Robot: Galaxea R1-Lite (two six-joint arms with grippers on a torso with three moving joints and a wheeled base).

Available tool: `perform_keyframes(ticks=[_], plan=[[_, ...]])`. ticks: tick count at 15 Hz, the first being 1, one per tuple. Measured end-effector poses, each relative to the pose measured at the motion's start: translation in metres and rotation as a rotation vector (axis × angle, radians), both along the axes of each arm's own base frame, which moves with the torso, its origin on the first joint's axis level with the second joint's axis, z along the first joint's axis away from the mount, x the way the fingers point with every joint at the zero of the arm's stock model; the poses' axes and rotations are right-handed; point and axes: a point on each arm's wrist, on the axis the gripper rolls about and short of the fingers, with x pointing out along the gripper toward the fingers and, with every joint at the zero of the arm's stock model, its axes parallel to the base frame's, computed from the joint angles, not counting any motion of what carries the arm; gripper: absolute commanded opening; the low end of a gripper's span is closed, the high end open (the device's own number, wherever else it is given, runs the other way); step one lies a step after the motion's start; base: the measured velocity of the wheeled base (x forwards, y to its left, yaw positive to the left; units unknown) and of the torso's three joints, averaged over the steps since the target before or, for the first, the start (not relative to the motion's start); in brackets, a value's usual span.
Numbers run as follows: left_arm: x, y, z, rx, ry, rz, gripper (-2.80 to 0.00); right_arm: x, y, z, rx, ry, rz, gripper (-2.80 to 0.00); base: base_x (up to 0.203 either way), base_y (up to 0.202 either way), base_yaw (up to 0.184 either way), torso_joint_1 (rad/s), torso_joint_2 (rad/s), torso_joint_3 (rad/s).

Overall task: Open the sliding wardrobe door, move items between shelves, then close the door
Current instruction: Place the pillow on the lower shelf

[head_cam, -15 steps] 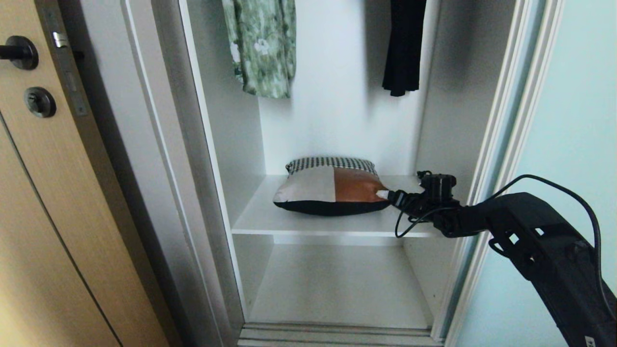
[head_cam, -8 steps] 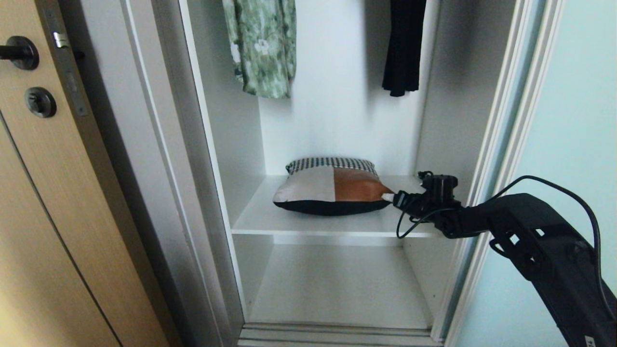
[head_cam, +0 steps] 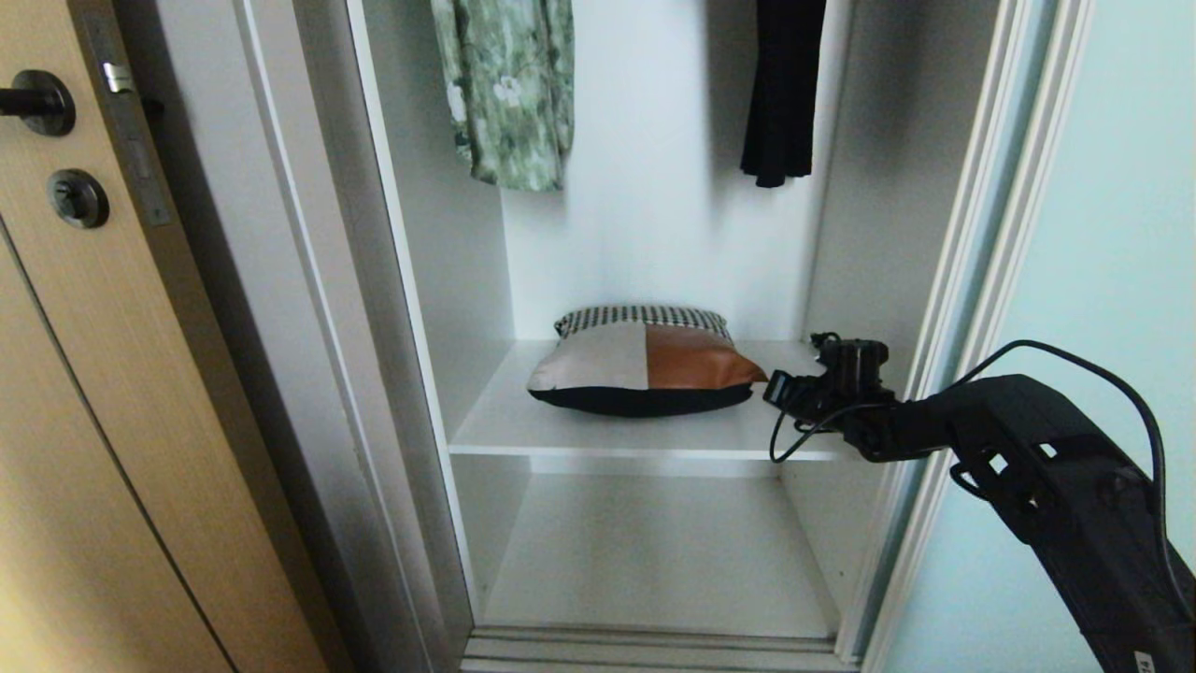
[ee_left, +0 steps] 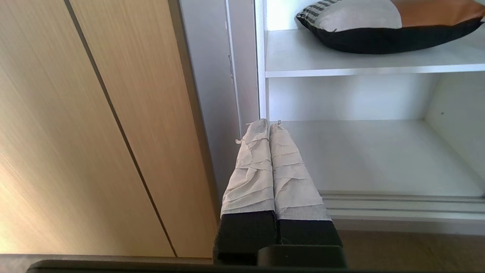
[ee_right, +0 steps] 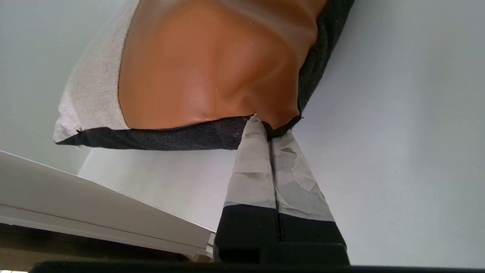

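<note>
The right gripper [ee_right: 269, 129] pinches just the corner of the cushion [head_cam: 645, 371] on the upper shelf [head_cam: 635, 435], so it should lift slowly, or that tiny corner may slip out.

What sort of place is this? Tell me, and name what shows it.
Most likely a home bedroom: a built-in wardrobe with a sliding wardrobe door, a green floral garment hanging inside, and a tan wooden door beside it.
</note>
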Motion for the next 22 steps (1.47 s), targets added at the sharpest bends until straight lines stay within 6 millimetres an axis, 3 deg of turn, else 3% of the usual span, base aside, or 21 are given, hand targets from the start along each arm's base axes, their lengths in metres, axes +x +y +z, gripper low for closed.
perform_keyframes(ticks=[6, 16, 17, 22], plan=[[0.0, 0.0, 0.0, 0.036, 0.011, -0.009, -2.8, -0.011, -0.014, 0.018, 0.004, 0.096, -0.04, -2.8, 0.0, 0.0, 0.0, 0.0, 0.0, 0.0], [-0.003, 0.0, 0.002, 0.025, 0.054, -0.001, -2.8, -0.077, -0.023, 0.036, -0.004, 0.249, -0.056, -2.8, 0.0, 0.0, 0.0, 0.0, 0.0, 0.0], [-0.005, 0.0, 0.006, 0.025, 0.047, 0.002, -2.8, -0.08, -0.025, 0.036, -0.004, 0.256, -0.059, -2.8, 0.0, 0.0, 0.0, 0.0, 0.0, 0.0], [-0.004, 0.0, 0.067, 0.033, 0.005, -0.006, -2.8, -0.082, -0.022, 0.038, -0.02, 0.262, -0.096, -2.8, 0.0, 0.0, 0.0, 0.0, 0.0, 0.0]])
